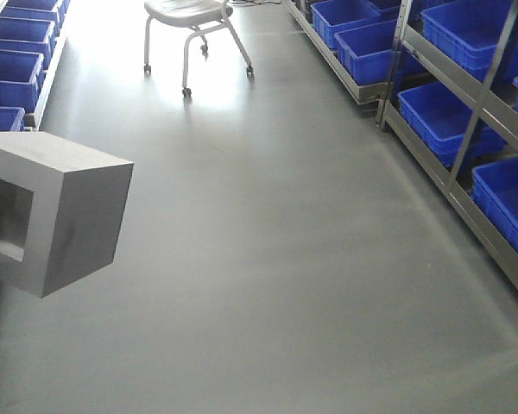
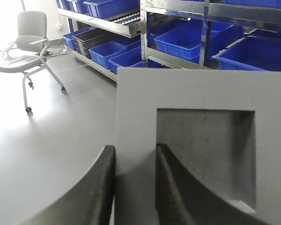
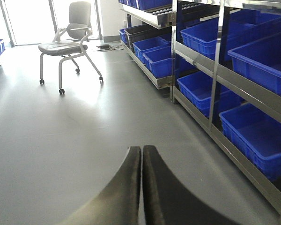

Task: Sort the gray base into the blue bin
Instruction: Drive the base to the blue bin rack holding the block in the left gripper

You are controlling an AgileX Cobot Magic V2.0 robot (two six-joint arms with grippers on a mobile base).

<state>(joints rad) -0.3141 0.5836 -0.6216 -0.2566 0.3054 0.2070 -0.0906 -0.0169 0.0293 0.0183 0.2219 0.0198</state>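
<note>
At 9 o'clock in the front view, the gray base (image 1: 56, 216) hangs with my left gripper (image 2: 136, 157) clamped on 1 recess wall, right gripper (image 3: 141, 157) closed empty, so I'd carry it level, slowly, to a blue bin (image 1: 445, 116) at 2 o'clock.

Left pincer (image 2: 136, 153) gripping gray base (image 2: 187, 89) (one wall), right pincer (image 3: 141, 151) closed tight
</note>
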